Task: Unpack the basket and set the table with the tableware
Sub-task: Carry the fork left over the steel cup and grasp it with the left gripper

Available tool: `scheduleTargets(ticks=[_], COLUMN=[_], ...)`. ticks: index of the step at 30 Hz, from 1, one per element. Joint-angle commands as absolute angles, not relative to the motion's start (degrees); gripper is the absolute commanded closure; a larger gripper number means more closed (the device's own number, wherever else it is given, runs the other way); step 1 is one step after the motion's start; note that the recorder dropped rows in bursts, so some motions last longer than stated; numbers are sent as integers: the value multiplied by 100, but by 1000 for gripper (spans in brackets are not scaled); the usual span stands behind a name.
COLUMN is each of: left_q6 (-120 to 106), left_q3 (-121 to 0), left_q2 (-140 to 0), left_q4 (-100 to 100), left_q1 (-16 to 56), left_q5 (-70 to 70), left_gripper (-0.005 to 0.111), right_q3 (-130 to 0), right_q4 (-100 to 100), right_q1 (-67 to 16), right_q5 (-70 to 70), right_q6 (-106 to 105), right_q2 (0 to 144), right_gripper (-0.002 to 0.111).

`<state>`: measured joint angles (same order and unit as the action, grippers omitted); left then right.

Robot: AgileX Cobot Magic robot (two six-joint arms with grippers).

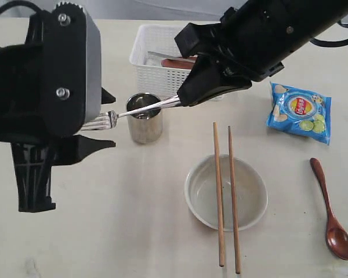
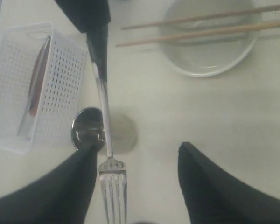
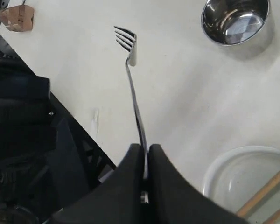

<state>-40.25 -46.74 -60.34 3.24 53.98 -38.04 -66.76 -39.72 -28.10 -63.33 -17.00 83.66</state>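
Note:
My right gripper point(image 1: 182, 99) point(image 3: 145, 147) is shut on the handle end of the steel fork point(image 1: 142, 109) point(image 3: 133, 93) and holds it level above the table point(image 1: 122, 220), over the steel cup point(image 1: 144, 119). The fork's tines point(image 2: 113, 182) lie between the fingers of my left gripper point(image 1: 107, 120) point(image 2: 137, 148), which is open and not touching them. Behind the cup, the white basket point(image 1: 148, 52) holds a long, narrow reddish-brown piece point(image 1: 177, 62) and a steel piece. Two chopsticks point(image 1: 218, 197) rest across the off-white bowl point(image 1: 249, 191). The wooden spoon point(image 1: 332, 214) lies at the right.
A blue chips bag point(image 1: 298, 111) lies right of the basket. The left arm's body point(image 1: 46, 87) fills the exterior view's left side and hides the table there. The table's edge point(image 3: 74, 109) shows in the right wrist view.

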Motion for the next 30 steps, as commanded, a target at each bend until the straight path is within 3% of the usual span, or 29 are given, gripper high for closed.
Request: scheduleTargets(ticks=[1,6,22,27,30], left_q6=[-4106,-4106,-3764,-3402,-3539], left_q3=[-4333,-4038,-3835,-3835,-3835], left_q2=[-6031,-6031,-6877,-6877,-6927], left_q4=[220,220,230,230,230], left_q1=[5392,5392,5378,4610,4527], left_q5=[-2863,-1988,-1187,-895,-768], left_gripper=[53,53,53,53,55], right_q3=[-6657,-6657,-6657,-6657,-6657], right_q4=[-4232,-4333,-4530,-4530,-4530], right_q1=[-2817,-2817,-2817,-2817,-2817], right_q5=[-6409,-6421,-6480,-6480,-6480], right_q6=[-1899,-1931,-2099,-2097,-2123], right_q2=[8369,8358,8358,8358,8358], right_gripper=[109,109,109,109,109])
